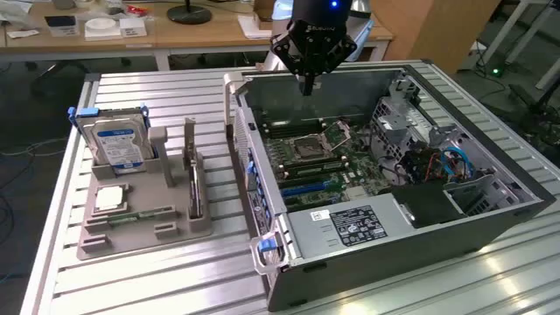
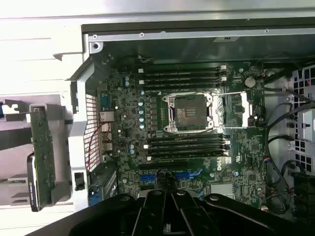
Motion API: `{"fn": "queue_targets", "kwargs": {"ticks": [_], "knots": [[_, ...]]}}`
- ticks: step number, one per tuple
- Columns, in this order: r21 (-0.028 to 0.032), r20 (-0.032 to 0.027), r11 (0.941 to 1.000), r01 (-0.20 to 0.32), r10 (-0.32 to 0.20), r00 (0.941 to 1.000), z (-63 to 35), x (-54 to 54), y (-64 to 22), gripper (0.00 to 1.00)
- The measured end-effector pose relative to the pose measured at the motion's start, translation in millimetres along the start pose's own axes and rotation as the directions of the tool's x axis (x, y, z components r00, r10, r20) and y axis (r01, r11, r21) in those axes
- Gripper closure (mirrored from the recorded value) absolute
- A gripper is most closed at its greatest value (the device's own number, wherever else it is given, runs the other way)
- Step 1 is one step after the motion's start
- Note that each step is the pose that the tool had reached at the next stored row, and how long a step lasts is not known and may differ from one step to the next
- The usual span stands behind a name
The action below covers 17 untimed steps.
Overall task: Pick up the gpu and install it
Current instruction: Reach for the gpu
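The gpu [image 1: 193, 182] stands on edge in a grey holder [image 1: 144, 226] on the exterior view's left, a thin green card seen nearly edge-on. In the wrist view the gpu [image 2: 42, 152] appears as a green board beside the case's rear wall. My gripper [image 1: 308, 88] hangs over the far end of the open computer case [image 1: 420, 230], shut with nothing in it and well apart from the card. In the wrist view my gripper [image 2: 167, 189] sits above the motherboard [image 2: 123, 123], close to the blue slots [image 2: 147, 177].
A hard drive [image 1: 118, 144] with a blue-white label, a processor [image 1: 109, 197] and a memory stick [image 1: 136, 215] share the holder. Inside the case are an open processor socket [image 2: 192, 110], memory slots, cables [image 1: 450, 164] and a power supply [image 1: 350, 226]. A desk stands behind.
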<state>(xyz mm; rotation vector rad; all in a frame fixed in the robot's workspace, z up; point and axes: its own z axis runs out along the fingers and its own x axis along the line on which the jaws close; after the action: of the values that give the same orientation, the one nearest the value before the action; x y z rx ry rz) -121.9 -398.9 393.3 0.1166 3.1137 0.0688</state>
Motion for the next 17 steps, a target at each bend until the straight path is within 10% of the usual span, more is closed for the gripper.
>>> {"fn": "queue_targets", "kwargs": {"ticks": [17], "knots": [[0.0000,0.0000,1.0000,0.000,0.000,1.0000,-0.2,7.0,-0.5,0.90]]}}
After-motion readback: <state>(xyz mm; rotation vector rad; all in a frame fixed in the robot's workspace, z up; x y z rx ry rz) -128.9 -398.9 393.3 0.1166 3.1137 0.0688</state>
